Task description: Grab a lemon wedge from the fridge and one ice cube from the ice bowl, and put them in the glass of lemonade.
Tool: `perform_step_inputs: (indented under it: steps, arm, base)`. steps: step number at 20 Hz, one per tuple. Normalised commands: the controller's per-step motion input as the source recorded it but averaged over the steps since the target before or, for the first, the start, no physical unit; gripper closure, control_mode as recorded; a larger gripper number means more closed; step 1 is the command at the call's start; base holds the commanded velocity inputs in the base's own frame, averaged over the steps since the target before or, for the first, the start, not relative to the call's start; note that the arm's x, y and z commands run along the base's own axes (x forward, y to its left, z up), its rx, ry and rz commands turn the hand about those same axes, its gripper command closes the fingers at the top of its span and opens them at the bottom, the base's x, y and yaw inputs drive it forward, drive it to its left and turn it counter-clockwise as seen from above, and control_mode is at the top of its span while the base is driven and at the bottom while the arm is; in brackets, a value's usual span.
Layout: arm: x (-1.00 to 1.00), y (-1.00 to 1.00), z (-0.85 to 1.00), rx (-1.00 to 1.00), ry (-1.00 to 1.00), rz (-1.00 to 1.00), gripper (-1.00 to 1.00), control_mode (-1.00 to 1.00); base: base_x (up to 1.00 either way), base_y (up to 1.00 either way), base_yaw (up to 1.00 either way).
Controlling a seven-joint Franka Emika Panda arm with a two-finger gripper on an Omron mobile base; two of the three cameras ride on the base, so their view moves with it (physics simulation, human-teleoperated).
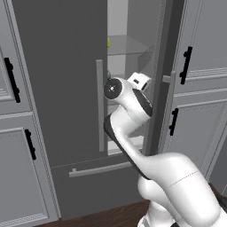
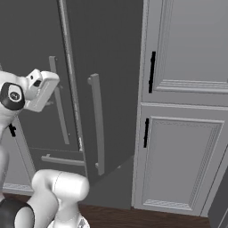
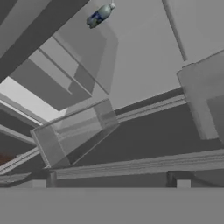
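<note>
So far, in the left base view, only the opening of the fridge point(image 1: 57, 88) looks done: its doors stand apart, and the arm reaches into the gap toward the glass shelves. A tiny yellow speck on an upper shelf, at the edge of the left door, is most likely the lemon wedge point(image 1: 108, 43), well above the wrist and untouched. Fetching it, taking an ice cube and dropping both into the lemonade all seem left to do. The claw itself is hidden behind the wrist here.

In the right base view, the wrist sits at the far left against the fridge doors, beside the long bar handles point(image 2: 96, 122). The open right door blocks the shelves, so the wedge cannot be made out from this side.

In the hand view, the claw point(image 3: 111, 183) is spread wide and released, its two tips far apart with nothing between them. The camera looks at tilted shelves and a clear bin point(image 3: 74, 131) inside the fridge; a small bottle point(image 3: 100, 14) lies near the top edge.
</note>
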Motion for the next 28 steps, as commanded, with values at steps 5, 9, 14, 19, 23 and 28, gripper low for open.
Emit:
perform_step_inputs:
  steps: [5,9,14,19,23,28]
  arm:
    - [0.27,-0.01,-0.28,-0.14,0.03,-0.02,-1.0,-1.0]
    - [0.33,0.0,0.0,-0.12,0.05,-0.11,-1.0,-1.0]
    - [0.21,0.0,0.0,-0.14,0.05,-0.14,-1.0,-1.0]
    - [0.04,-0.12,-0.04,-0.07,0.03,-0.16,-1.0,-1.0]
    - [0.19,-0.42,-0.17,-0.04,0.0,-0.09,-1.0,-1.0]
    - [0.16,-0.52,-0.21,-0.03,0.0,-0.07,-1.0,-1.0]
  base:
    - [0.0,0.0,0.0]
    - [0.0,0.0,0.0]
    - [0.0,0.0,0.0]
    - [0.0,0.0,0.0]
    - [0.0,0.0,0.0]
    - [0.0,0.0,0.0]
